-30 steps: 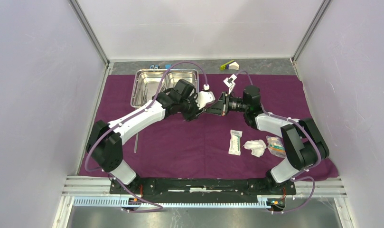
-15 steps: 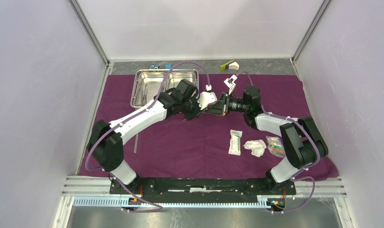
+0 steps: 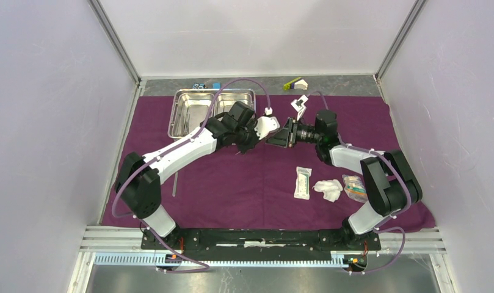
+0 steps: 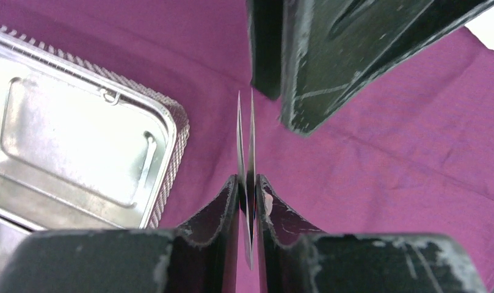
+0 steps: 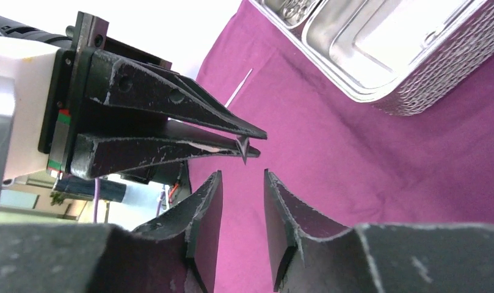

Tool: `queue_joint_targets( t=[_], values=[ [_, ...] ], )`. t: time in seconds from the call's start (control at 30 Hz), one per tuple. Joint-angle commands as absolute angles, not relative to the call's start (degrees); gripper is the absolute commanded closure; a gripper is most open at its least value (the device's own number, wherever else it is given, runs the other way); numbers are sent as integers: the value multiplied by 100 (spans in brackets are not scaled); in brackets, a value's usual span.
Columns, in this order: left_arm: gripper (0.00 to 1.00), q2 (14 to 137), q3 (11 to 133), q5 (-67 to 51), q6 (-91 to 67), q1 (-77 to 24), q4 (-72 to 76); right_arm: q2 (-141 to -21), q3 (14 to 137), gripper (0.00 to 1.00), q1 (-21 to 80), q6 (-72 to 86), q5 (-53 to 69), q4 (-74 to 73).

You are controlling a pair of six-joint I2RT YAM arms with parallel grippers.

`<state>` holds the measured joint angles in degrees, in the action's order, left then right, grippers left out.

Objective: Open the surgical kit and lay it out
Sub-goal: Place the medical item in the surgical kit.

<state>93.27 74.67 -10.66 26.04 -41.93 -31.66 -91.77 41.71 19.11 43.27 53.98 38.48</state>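
The slim metal tweezers stand edge-on between my left gripper's fingers, which are shut on them above the dark purple cloth. My right gripper faces it tip to tip, open, with only cloth between its fingers. The tweezers' tip pokes out of the left gripper's fingers just above it. From above, the left gripper and the right gripper meet mid-cloth, right of the steel tray. A white packet, white gauze and a small clear packet lie on the right.
A slim metal piece lies on the cloth by the left arm. A small blue block and a yellow-green and white piece sit on the grey strip behind the cloth. Walls close in on three sides.
My right gripper has opened and let go of the tweezers. The left gripper has closed onto them. Both wrists have shifted slightly to the right.
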Motion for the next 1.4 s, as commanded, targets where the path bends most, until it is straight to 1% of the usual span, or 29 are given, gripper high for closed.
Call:
queue_joint_targets(
  t=[0.0,0.1,0.17,0.27,0.33,0.4,0.47,0.6,0.67,0.77,0.87,1.03,1.13,1.37],
  values=[
    [80,9146,7460,-468,2026,-4192,-3225,-9014,4203,60,1729,3939,5527,3758],
    [79,9073,7400,-73,1587,-4168,-3507,-8983,4351,54,1455,3392,5706,3188],
    [78,8967,7272,-18,1165,-4119,-3721,-8972,4415,52,1153,3070,5794,2861],
    [77,8689,6847,-20,738,-4061,-3869,-8974,4513,51,691,2497,5903,2186],
    [77,8316,6383,201,648,-4036,-3679,-8910,4543,51,463,2023,5824,1709],
    [79,7937,5989,306,464,-3964,-3496,-8787,4544,51,304,1555,5679,1328],
    [81,7610,5643,64,116,-3697,-3410,-8591,4579,51,183,1083,5435,948],
    [79,7277,5011,-880,-567,-2841,-3253,-8218,4705,51,54,451,5020,494],
    [81,7152,4877,-1068,-792,-2546,-3238,-7983,4708,51,35,216,4762,371],
    [80,7052,4872,-989,-931,-2448,-3370,-7579,4631,51,35,-200,4409,249],
    [77,7151,4915,-917,-1082,-2281,-3599,-7258,4539,51,35,-437,4112,173],
    [77,7679,5161,-720,-1178,-1948,-4054,-6856,4422,51,35,-663,3827,98],
    [78,8176,5306,-649,-1149,-1857,-4207,-6691,4371,51,35,-729,3771,70],
    [77,8770,5581,-562,-1031,-1719,-4472,-6558,4187,51,35,-660,3866,227]
  ],
)
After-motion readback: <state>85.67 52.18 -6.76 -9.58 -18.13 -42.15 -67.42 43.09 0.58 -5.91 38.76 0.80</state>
